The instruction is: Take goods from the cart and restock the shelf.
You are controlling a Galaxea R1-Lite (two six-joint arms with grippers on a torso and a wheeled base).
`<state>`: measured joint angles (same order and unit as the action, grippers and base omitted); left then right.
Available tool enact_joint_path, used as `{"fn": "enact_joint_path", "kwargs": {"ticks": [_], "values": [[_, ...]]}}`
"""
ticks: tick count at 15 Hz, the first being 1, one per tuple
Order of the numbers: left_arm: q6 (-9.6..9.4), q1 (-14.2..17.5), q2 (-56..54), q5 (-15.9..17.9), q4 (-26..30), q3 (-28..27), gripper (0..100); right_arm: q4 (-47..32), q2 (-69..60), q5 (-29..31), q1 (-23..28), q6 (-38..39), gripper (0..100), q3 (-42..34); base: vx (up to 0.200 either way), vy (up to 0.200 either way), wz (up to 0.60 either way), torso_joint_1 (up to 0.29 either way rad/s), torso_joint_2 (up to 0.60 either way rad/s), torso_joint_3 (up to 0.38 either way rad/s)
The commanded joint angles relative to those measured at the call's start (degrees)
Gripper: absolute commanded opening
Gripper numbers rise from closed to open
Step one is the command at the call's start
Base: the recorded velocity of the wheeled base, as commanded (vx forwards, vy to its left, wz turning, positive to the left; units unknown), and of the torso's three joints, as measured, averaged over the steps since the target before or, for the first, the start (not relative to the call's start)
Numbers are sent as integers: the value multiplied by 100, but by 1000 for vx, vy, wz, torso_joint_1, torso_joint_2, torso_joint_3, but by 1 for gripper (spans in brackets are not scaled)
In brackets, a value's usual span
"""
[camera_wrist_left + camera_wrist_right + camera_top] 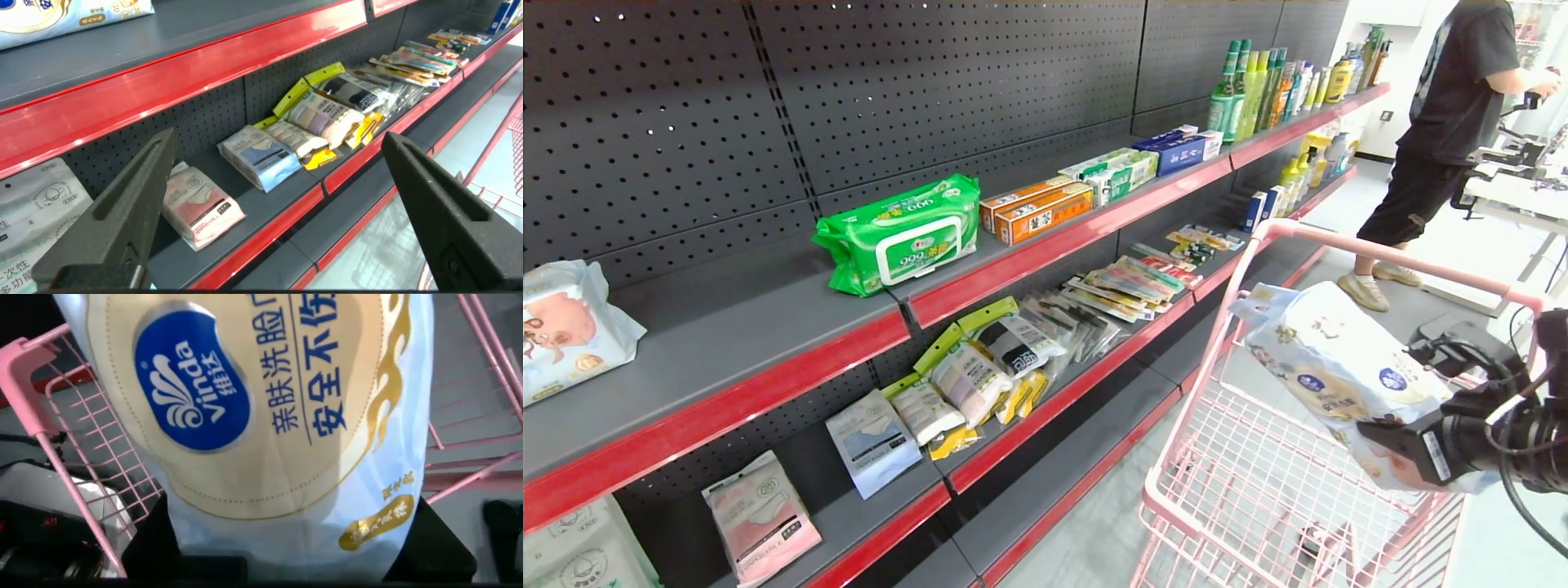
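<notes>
Above the cart (pixel 1382 252), over its right-hand rim: one pack of goods (pixel 1331 367), a soft white pack with a blue badge, held clear of the wire basket. Clamped at its lower end in the right pincer (pixel 1401 451), fingers closed on both flat faces.

Long axis: slanting up and away from the pincer toward the cart's far left corner, free end toward the shelf (pixel 727 343).

Destination, by judgement: the bare grey stretch of the upper shelf board between the white pack (pixel 564 327) at its left end and the green wipes pack (pixel 903 233). Left of and ahead of the held pack, well apart, beyond the cart's left rim.

Right arm: low at the robot's right, forearm roughly level, pincer pointing left across the cart.

Left pincer (pixel 278 139): fingers spread wide, nothing between them, facing the lower shelf board with the packets (pixel 196 208) near its front edge. Nearer of the two arms to the shelf, but empty.

Step in hand, by judgement: carrying from cart to shelf, with the pick made and the placing not yet done. Next move likely a leftward swing over the cart rim, free end leading. Risk: the soft pack sagging or catching the rim.
</notes>
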<state>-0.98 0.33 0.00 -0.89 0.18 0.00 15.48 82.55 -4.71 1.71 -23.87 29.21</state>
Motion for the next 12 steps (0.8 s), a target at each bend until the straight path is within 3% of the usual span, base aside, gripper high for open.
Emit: {"fn": "enact_joint_path", "kwargs": {"ticks": [1,5,8,12], "values": [[1,2,9,-8,-1,0,100,-318,-1022,5,-12,23,0,-20,0,0,0,0,0,0],[1,2,9,1,-1,0,100,-625,-1848,49,-4,14,0,-73,0,0,0,0,0,0],[1,2,9,1,-1,0,100,-1355,-2745,57,5,-21,0,-223,0,0,0,0,0,0],[1,2,0,1,-1,0,100,-1381,-3263,435,67,-21,0,-390,0,0,0,0,0,0]]}}
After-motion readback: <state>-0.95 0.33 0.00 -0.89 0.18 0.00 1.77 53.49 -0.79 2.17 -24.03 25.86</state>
